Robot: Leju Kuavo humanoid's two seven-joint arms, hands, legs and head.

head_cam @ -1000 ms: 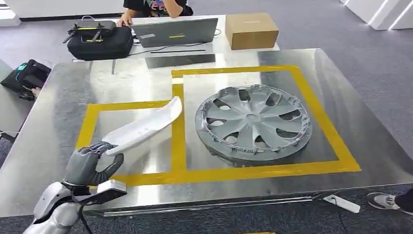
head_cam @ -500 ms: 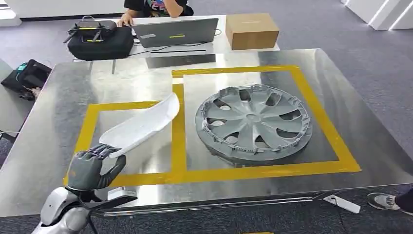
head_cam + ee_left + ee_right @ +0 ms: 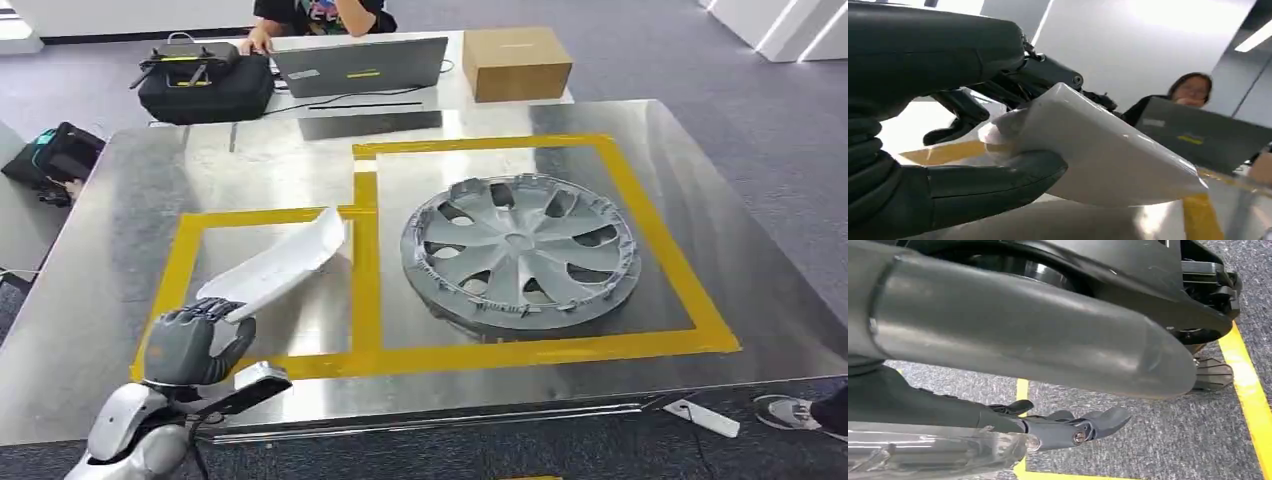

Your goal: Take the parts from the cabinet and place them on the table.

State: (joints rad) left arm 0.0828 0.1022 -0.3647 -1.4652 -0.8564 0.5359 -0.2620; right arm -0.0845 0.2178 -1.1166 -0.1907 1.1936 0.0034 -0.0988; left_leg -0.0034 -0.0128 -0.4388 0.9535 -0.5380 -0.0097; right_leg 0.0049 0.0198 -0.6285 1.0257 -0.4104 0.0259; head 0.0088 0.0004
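Part in hand: white plastic trim piece [image 3: 280,262], long, curved, tapering; it hangs over the left taped square of the table [image 3: 120,200], far end low, contact with the surface not discernible.
Left hand [image 3: 188,345]: thumb and fingers [image 3: 998,175] closed on the near end of the trim piece.
Right hand [image 3: 1068,427]: hangs by the floor, fingers loosely extended, nothing in them.
Handling, judged: light, stiff, thin-shelled; glossy, so likely to slip or pivot when held at one end.
Best hold, judged: the thicker near end, or closer to the middle for balance.
Already placed: grey hubcap [image 3: 520,250], flat in the right square.
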